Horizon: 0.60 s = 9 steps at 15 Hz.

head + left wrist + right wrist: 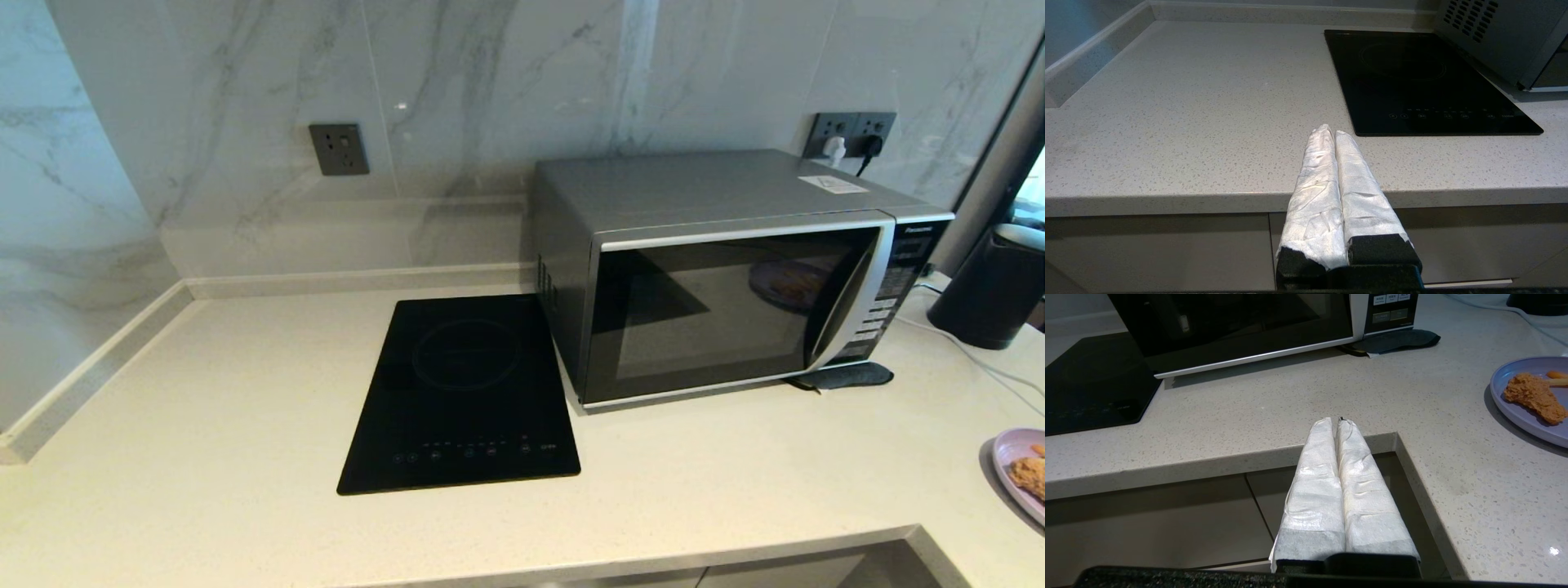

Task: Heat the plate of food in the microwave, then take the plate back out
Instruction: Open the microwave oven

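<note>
The silver-grey microwave (718,269) stands at the back right of the counter with its dark glass door closed. The lilac plate of food (1022,472) lies on the counter at the far right edge, in front of the microwave's right side; the right wrist view shows the plate (1527,412) with a fried chunk and fries. My left gripper (1329,131) is shut and empty, hovering at the counter's front edge near the hob. My right gripper (1333,421) is shut and empty, held over the counter's inner corner, left of the plate. Neither arm shows in the head view.
A flat black induction hob (465,396) lies left of the microwave. A dark cloth pad (845,376) sits under the microwave's right front corner. A black kettle (992,286) with a white cable stands at the far right. The counter has a cut-out corner at the front right.
</note>
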### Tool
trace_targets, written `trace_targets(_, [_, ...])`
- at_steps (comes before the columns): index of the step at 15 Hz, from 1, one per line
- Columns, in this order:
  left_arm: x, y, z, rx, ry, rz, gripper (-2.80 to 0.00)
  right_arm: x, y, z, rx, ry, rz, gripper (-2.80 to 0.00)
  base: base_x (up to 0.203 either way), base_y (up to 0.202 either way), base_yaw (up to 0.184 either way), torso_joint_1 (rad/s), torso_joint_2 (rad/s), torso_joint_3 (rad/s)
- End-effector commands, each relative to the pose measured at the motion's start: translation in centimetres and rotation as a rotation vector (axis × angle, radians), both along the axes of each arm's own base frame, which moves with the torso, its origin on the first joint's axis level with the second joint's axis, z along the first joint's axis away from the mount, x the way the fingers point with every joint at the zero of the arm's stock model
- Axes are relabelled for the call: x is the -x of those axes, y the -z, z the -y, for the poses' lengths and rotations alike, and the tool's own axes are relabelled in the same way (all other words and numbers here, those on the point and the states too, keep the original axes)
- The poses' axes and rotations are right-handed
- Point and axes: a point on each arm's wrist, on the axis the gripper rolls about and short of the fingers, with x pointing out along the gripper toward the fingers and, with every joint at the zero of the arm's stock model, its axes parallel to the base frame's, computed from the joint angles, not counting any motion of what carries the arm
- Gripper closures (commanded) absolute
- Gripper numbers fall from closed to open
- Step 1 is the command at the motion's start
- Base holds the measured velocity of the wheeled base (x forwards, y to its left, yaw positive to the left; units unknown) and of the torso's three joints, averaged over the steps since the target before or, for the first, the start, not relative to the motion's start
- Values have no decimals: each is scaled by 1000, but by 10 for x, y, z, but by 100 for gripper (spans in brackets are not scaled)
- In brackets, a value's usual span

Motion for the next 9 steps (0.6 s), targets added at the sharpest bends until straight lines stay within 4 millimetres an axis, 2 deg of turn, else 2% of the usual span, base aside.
trace_targets(1, [0,0,0,1,-1,0,0,0,0,0,-1,-1,-2,0,0,0,0,0,0,0])
trace_targets(9, [0,0,0,1,-1,0,0,0,0,0,0,-1,-1,0,0,0,0,0,0,0])
